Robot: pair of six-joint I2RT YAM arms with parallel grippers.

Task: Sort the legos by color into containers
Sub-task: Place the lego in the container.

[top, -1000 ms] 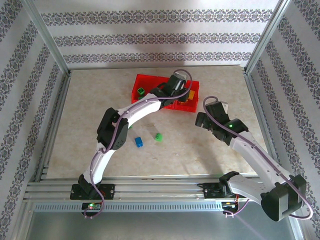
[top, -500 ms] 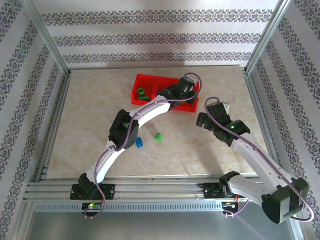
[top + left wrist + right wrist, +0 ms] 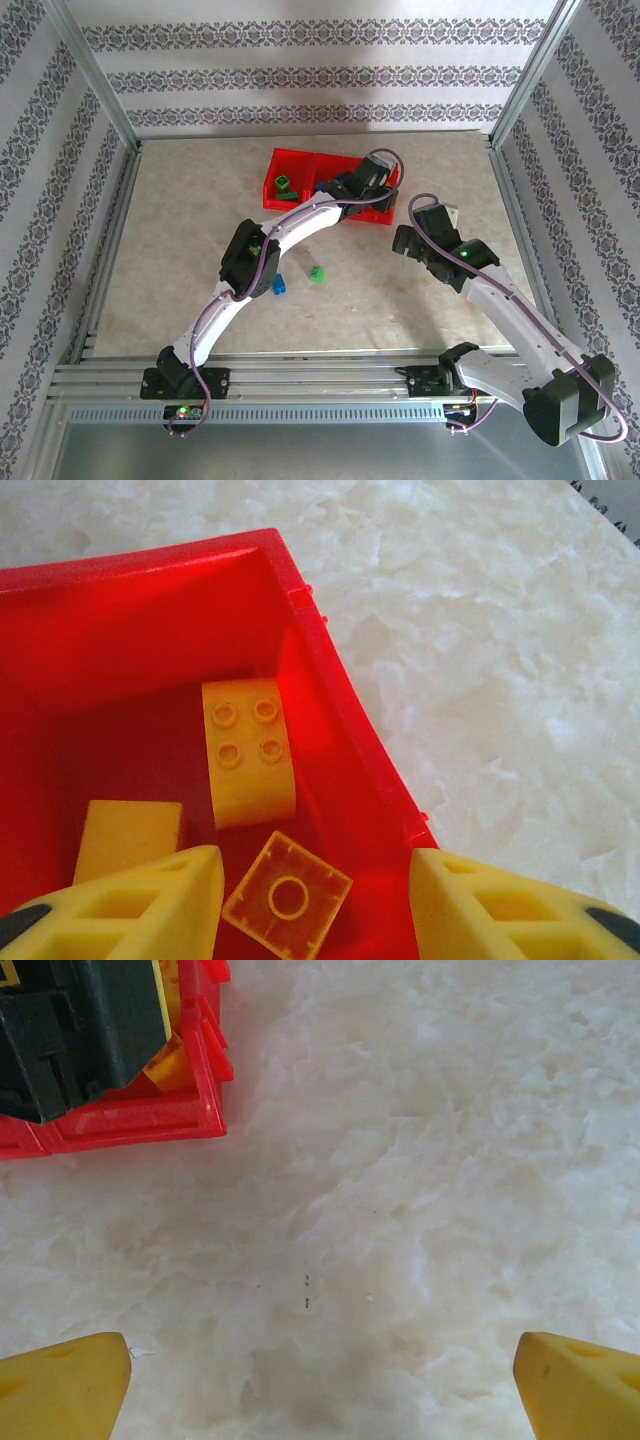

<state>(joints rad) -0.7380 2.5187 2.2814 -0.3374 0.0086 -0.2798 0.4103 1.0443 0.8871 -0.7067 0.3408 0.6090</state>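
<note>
While the left gripper [image 3: 316, 880] hangs with its fingers [image 3: 150, 890] parted over the end compartment of the red tray [image 3: 345, 710], a yellow brick [image 3: 287, 898] lies underside-up below them. There is a clear gap between it and one finger, so nothing looks gripped, though I cannot tell whether its other corner touches the second finger. If it does, a quick lift could drag the brick up and flick it over the low outer wall onto the table [image 3: 500, 680]. That wall is just beside one fingertip, so a sideways exit could catch the rim and shove or tip the tray, spilling the two other yellow bricks [image 3: 248, 750] lying near it. Further out, the right gripper [image 3: 320, 1390] waits wide open and empty above bare table, near the tray's corner. The two wrists are near each other there, so a careless swing by either could make them collide. A green brick [image 3: 317, 273] and a blue brick [image 3: 278, 286] lie loose on the table near the left arm [image 3: 250, 255]. The blue one is partly under its elbow, so the withdrawing arm could sweep it away.
</note>
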